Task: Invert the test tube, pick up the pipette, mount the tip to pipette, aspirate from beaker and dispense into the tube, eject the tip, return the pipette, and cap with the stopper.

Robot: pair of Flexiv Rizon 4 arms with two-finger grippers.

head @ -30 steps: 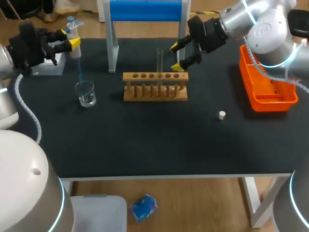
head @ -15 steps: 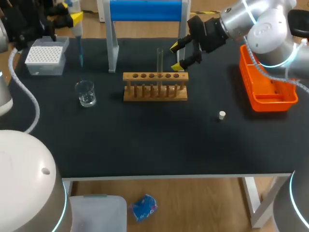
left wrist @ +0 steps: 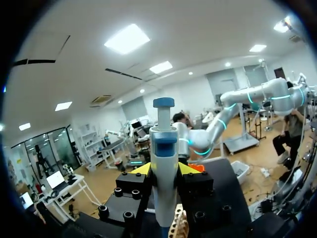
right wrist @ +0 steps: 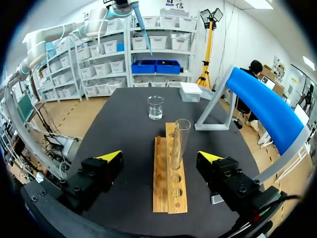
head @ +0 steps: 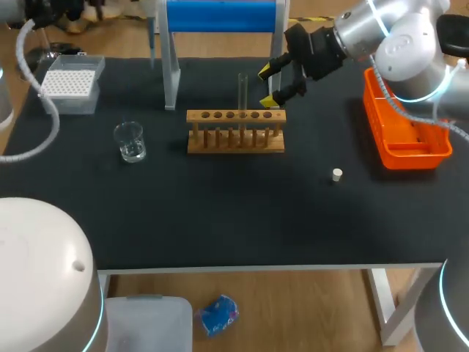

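Carrying the pipette (left wrist: 163, 148) across to the test tube (head: 242, 92) for dispensing is the step judged to be in hand, since a tip (right wrist: 142, 35) is already mounted. The left gripper (left wrist: 164, 169) is clamping the pipette body from both sides, upright between its fingers. In the head view only the tip is showing, at the upper left of the frame. The right gripper (head: 267, 86) is standing wide open at upper centre, both fingers just to the right of the tube, neither touching it. The tube is standing mouth up in the rack (head: 234, 132).

For a clean dispense, hold the pipette vertical and lower its tip into the mouth without striking glass. The beaker (head: 130, 141) is sitting left of centre, the stopper (head: 336, 174) right of centre.
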